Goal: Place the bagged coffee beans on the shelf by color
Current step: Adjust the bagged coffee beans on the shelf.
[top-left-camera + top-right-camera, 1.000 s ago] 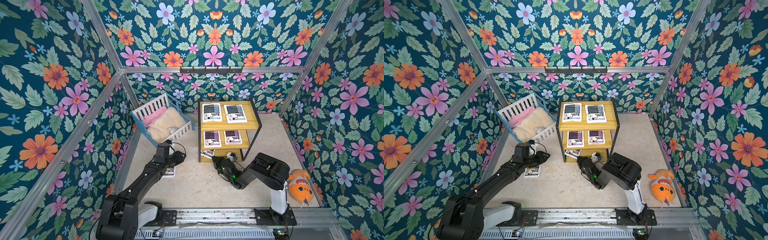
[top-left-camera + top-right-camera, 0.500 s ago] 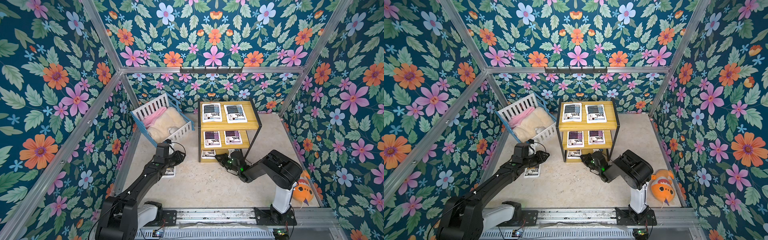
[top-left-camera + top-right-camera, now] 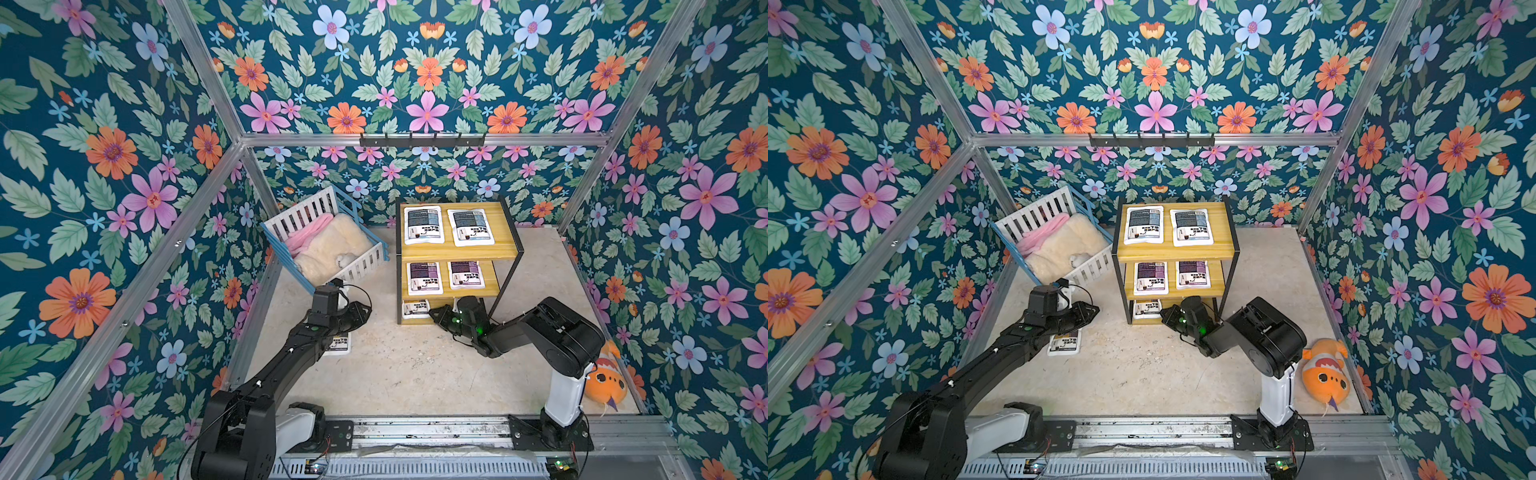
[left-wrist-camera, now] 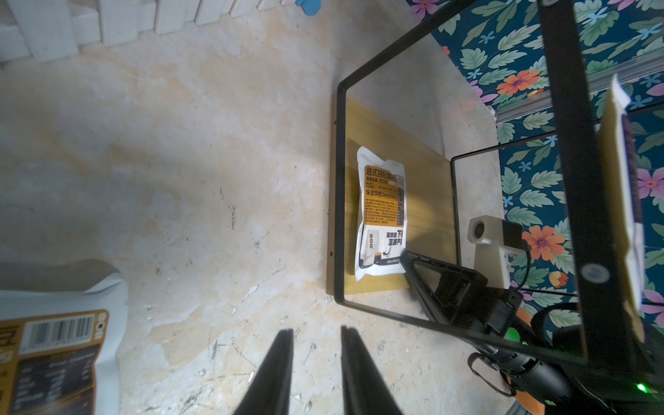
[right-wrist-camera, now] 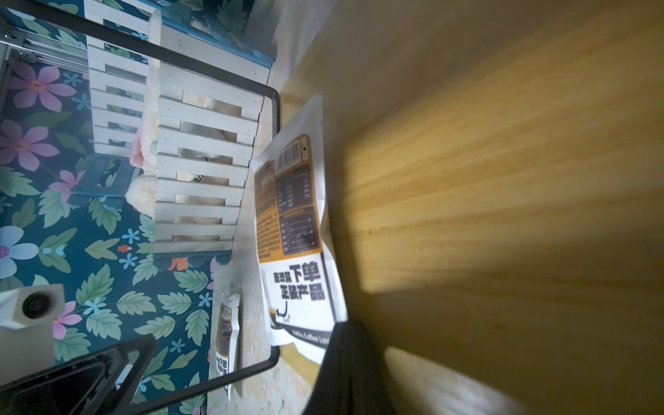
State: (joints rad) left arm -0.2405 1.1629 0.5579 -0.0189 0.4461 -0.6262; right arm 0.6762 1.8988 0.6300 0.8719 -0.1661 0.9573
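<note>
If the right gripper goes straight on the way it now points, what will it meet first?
Probably the yellow-brown pouch on the shelf's bottom board: the shut right gripper sits at its near corner. Whether they touch is unclear.

In a top view the shelf (image 3: 503,237) carries two blue-grey pouches (image 3: 424,224) on its top board and two purple pouches (image 3: 424,277) on the middle one. The right hand (image 3: 433,312) reaches in at the lowest board, its tip against a yellow-brown pouch (image 3: 415,308). The left hand (image 3: 367,310) hangs just past another pouch (image 3: 340,344) lying on the floor (image 3: 415,365).
</note>
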